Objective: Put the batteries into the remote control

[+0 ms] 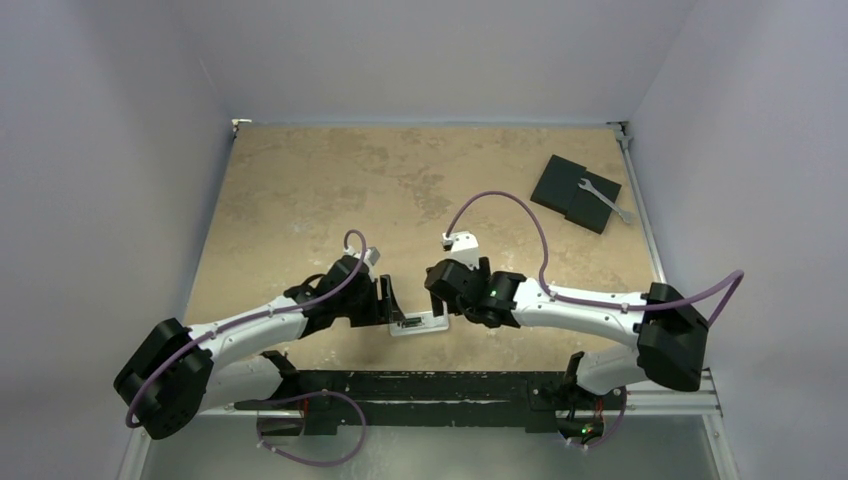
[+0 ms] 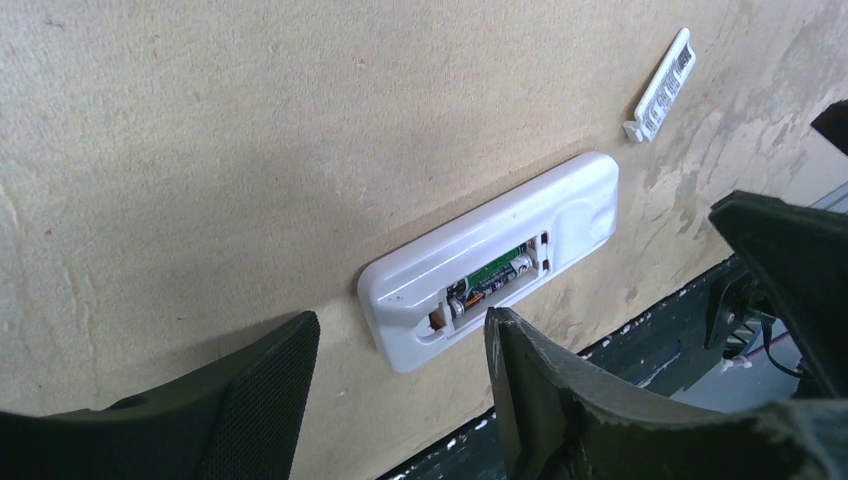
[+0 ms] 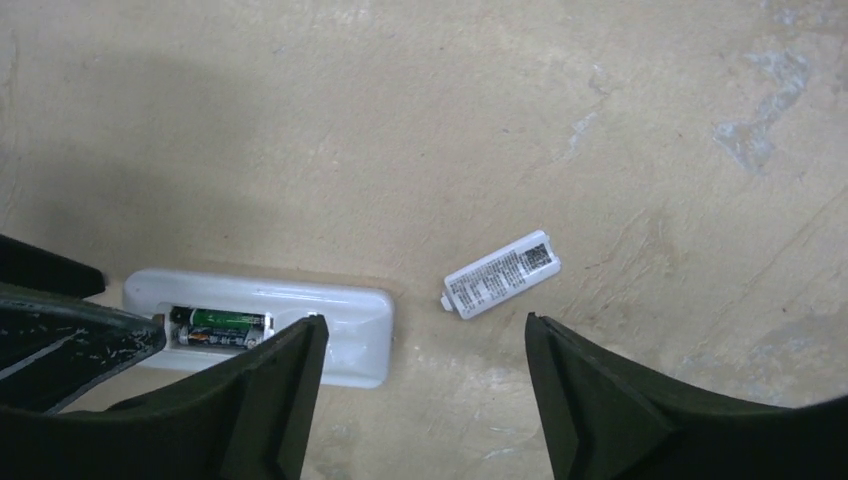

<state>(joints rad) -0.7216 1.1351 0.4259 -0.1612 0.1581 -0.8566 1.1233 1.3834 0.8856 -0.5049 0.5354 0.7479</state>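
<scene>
I have the remote control (image 1: 418, 323) lying back-up on the table (image 1: 300, 180), close to the near edge and just beyond the dark rail (image 1: 430, 385) that carries the arm bases, so there is little room on my side of it. The wrench (image 1: 605, 200) lies on the black pad (image 1: 570, 190) at the far right corner, well apart from the work. From above, both hands crowd the remote control but its bay still shows. The left wrist view shows the bay open with the batteries (image 2: 495, 278) side by side inside. It also shows the left hand (image 2: 400, 400) with its fingers moderately spread and nothing between them. In the right wrist view the right hand (image 3: 420, 400) stands wide apart, holding nothing, above the end of the remote control. The battery cover (image 3: 502, 273) lies loose on the table near that end, not touching it.
</scene>
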